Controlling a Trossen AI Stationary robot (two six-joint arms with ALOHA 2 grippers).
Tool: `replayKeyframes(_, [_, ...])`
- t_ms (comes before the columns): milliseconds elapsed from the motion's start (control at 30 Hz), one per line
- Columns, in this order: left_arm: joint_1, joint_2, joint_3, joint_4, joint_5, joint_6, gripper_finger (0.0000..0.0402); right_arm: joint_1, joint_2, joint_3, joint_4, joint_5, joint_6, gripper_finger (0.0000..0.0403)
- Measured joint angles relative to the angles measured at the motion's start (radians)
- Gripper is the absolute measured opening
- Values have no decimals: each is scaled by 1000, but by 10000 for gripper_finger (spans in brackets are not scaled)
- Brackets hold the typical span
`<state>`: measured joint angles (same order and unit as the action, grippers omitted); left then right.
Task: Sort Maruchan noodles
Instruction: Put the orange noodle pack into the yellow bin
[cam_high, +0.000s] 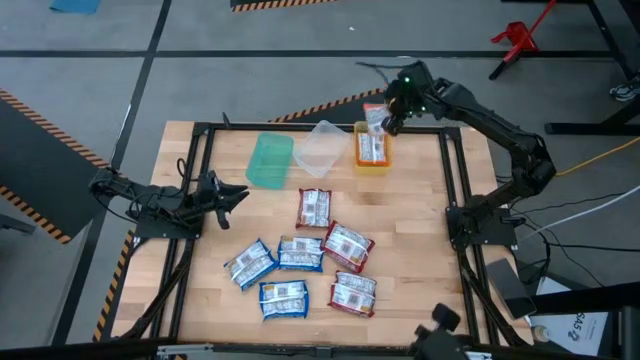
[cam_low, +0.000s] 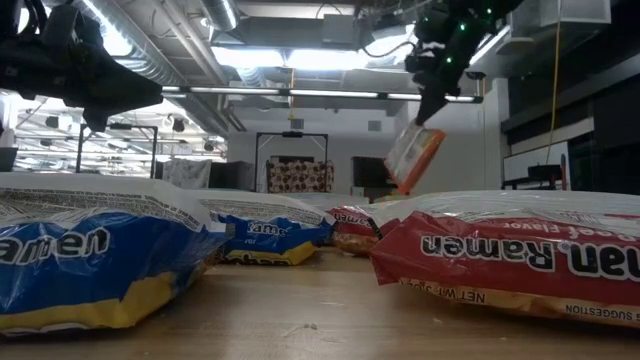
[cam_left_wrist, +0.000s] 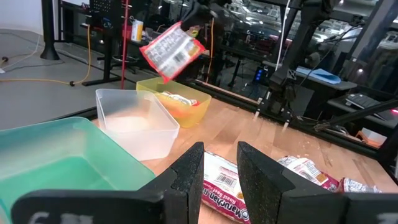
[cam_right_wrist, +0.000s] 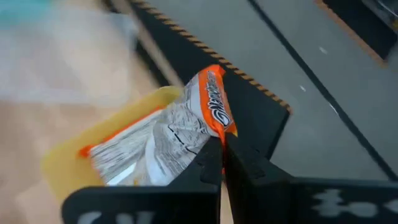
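Right claw (cam_right_wrist: 217, 144) clamped on orange packet (cam_right_wrist: 186, 127), overhead merely above yellow bin (cam_high: 373, 163).

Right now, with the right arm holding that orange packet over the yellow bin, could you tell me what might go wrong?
1. The right gripper pinches the orange packet only by one edge, so it hangs tilted and could slip early.
2. The yellow bin already holds a packet; the new one might land askew on the rim.
3. The clear bin sits right beside the yellow one, so a swinging drop might land there instead.
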<state>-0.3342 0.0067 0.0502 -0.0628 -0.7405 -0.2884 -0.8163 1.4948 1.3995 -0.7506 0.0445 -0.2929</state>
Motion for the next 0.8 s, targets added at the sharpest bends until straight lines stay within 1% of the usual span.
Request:
replayKeyframes(200, [0,0,0,0,-1,1,90,-13,0,-47,61,-7,112,0])
replayKeyframes(333, [0,0,0,0,-1,1,90,25,0,-98,114,9,212,0])
replayKeyframes(567, [0,0,0,0,-1,1,90,105,9,-150,149,75,234,0])
replayKeyframes(700, [0,0,0,0,0,0,90,126,8,-154,158,121,238,0])
replayKeyframes(800, [0,0,0,0,2,0,90,125,8,-154,153,121,237,0])
